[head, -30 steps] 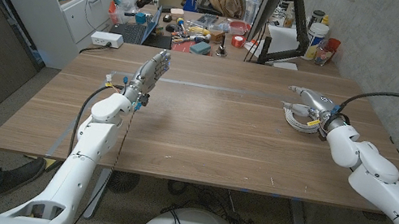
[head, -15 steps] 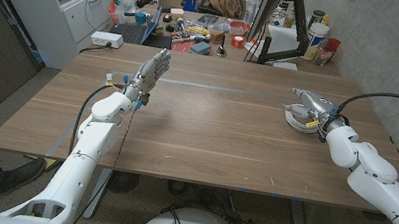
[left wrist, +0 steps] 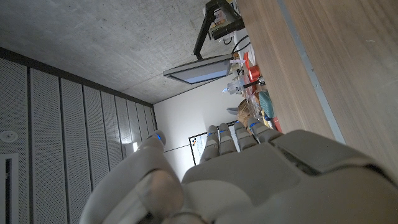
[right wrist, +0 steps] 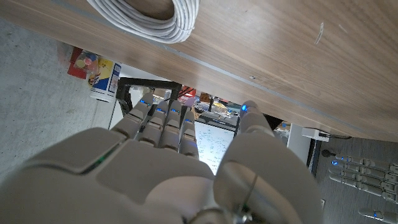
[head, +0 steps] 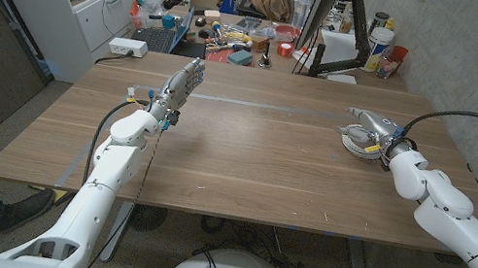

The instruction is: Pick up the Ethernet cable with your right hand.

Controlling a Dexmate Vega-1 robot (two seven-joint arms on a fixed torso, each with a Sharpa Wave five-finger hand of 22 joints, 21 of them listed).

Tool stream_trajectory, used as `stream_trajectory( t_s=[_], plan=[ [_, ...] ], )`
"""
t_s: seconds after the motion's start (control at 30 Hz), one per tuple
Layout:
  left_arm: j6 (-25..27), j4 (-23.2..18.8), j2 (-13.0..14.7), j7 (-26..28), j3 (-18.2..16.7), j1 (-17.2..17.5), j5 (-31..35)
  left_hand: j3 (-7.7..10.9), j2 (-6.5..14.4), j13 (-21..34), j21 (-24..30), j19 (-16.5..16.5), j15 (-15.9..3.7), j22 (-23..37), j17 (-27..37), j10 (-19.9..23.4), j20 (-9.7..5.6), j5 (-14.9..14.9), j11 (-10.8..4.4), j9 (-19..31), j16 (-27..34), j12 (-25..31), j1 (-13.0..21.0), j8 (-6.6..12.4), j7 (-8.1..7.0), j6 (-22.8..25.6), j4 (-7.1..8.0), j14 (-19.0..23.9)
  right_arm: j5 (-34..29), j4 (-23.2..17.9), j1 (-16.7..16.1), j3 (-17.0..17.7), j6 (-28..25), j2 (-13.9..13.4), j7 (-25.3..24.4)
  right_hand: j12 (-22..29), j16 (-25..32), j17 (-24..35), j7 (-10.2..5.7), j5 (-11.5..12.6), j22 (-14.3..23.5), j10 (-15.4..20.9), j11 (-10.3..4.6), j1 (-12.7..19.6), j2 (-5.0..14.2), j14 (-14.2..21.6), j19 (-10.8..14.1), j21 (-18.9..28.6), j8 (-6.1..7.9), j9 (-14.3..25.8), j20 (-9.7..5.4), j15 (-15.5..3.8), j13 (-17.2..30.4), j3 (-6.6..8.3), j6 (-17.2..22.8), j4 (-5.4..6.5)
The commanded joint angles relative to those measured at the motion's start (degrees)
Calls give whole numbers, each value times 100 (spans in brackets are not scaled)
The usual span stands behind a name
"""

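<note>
One coiled white Ethernet cable (head: 355,138) lies on the table (head: 245,155). The right hand (head: 376,127) hovers above it, fingers extended, holding nothing. The left hand (head: 181,84) is likewise extended and empty.

On the wooden table (head: 245,155) the right hand (head: 375,127) reaches over a coiled white Ethernet cable (head: 353,139) near the far right side — it does not grip the coil. The left hand (head: 181,84) stands raised, fingers straight, holding nothing.
</note>
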Motion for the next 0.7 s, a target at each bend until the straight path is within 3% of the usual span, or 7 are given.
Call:
stream_trajectory(
  t_s=[0.03,0.7],
  plan=[
    [-28,59,1,-22,-10,-22,-20,-21,5,18,41,-69,10,32,18,27,-123,14,-15,18,24,19,38,13,11,26,15,-5,-136,-7,85,-133,-206,-7,180,-20,-8,0,-10,62,19,-23,22,28,-50,-16,44,-22,7,32,32,-10,10,-20,0,-19],
    [-17,69,5,-59,2,-22,-35,-39,15,18,43,-73,18,33,18,30,-119,13,-15,18,23,19,44,10,2,26,13,-11,-109,71,120,-248,-428,93,270,-20,-7,1,-4,87,20,-47,5,77,-91,-15,81,-51,15,33,63,20,10,-27,-23,-13]
  ],
)
